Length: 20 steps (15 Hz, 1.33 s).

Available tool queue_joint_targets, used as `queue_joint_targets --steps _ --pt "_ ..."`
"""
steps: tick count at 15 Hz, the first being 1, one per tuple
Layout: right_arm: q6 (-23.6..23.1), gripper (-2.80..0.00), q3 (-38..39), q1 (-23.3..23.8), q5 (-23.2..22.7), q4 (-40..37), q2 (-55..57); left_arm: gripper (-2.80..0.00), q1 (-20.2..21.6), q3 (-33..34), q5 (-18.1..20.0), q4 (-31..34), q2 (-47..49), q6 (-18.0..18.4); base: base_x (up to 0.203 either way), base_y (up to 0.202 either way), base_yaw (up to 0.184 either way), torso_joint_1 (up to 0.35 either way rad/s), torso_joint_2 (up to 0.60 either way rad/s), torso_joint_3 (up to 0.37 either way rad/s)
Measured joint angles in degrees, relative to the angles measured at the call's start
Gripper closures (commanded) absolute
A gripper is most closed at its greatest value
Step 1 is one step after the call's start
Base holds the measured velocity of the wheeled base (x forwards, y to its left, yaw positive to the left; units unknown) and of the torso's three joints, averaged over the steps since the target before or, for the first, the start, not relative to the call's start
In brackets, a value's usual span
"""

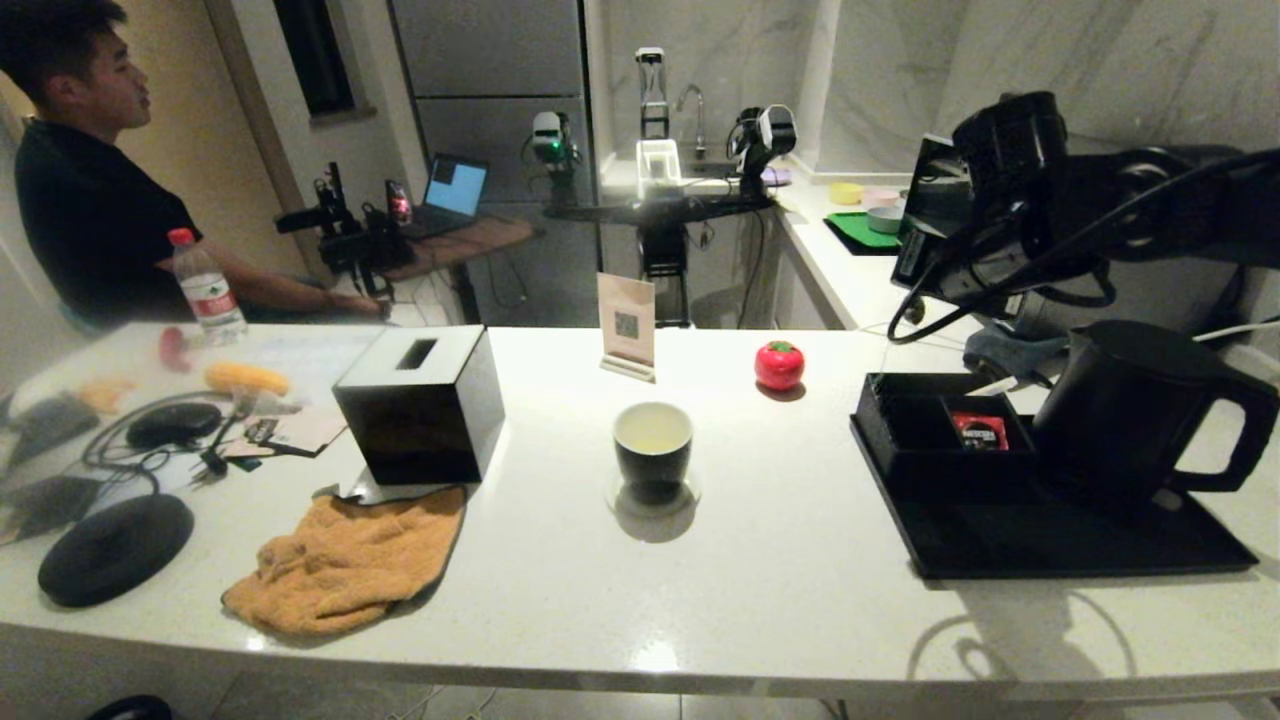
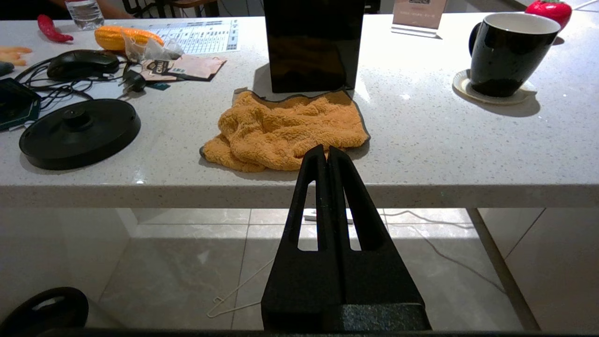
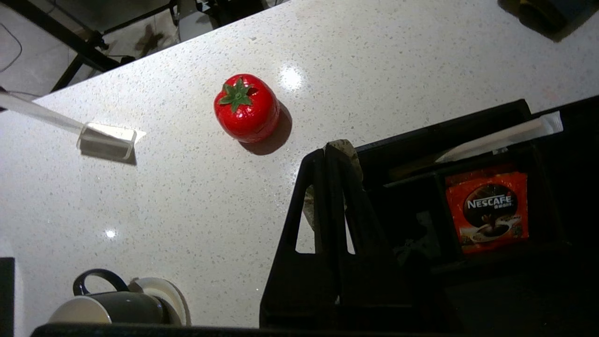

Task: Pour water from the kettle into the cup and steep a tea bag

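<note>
Pinching the tea bag (image 3: 348,152) between its closed fingers, my right gripper (image 3: 327,150) hangs at mid-frame in its wrist view, over the black tray's (image 1: 1050,545) corner. My left gripper (image 2: 327,150) is parked, shut and empty. In the head view, the cup (image 1: 652,442) stands centre, the kettle (image 1: 1130,410) right.
</note>
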State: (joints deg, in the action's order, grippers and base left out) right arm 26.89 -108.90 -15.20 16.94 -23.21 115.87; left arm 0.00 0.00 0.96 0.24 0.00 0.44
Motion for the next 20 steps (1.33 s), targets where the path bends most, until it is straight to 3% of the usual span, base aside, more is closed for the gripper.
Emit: queue_joint_targets --steps 7,20 --pt "-5.72 0.0 -2.31 -2.87 -0.39 0.12 -0.79 0.0 0.0 0.0 -0.02 0.0 0.0 0.0 0.0 0.0 0.0 0.0 0.0 0.0" --pt "-5.53 0.0 0.61 -3.43 -1.13 0.42 -5.96 0.0 0.0 0.0 0.0 0.01 0.0 0.0 0.0 0.0 0.0 0.0 0.0 0.0"
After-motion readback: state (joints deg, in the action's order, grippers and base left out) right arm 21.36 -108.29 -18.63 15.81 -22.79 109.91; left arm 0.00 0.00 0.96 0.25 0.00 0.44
